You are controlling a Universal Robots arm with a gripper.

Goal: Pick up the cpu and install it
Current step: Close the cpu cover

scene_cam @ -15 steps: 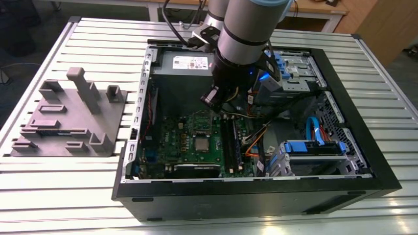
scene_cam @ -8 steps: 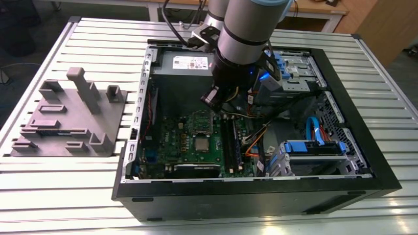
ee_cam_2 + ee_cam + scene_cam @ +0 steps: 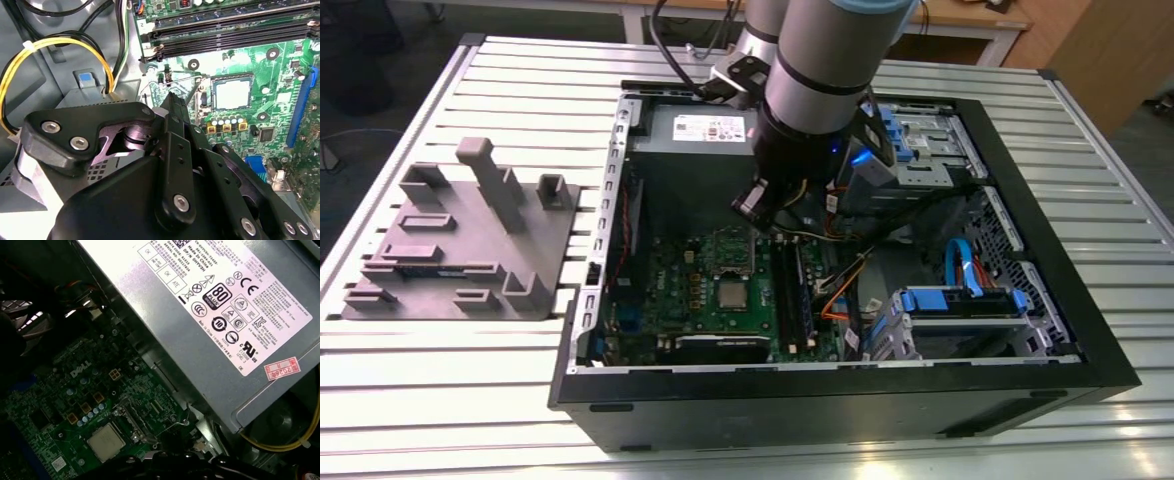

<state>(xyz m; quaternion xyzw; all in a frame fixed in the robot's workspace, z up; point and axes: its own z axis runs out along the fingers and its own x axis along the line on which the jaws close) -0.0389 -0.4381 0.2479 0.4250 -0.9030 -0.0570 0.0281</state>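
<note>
in the second wrist view the fingers (image 3: pixel 172 107) look drawn together on nothing, above the open case — the cpu (image 3: pixel 232 93) lies flat in its socket on the green motherboard (image 3: pixel 280 75), so any nudge should stay light and square.

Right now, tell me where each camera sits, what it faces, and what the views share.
Exterior view: off the arm, above the table, looking down into the open case; the arm reaches in.
Second wrist view: on the arm, facing the motherboard past the pincer.
First wrist view: on the arm, facing the power supply and the board.
Shared: the cpu lies in its socket in all three.
</note>
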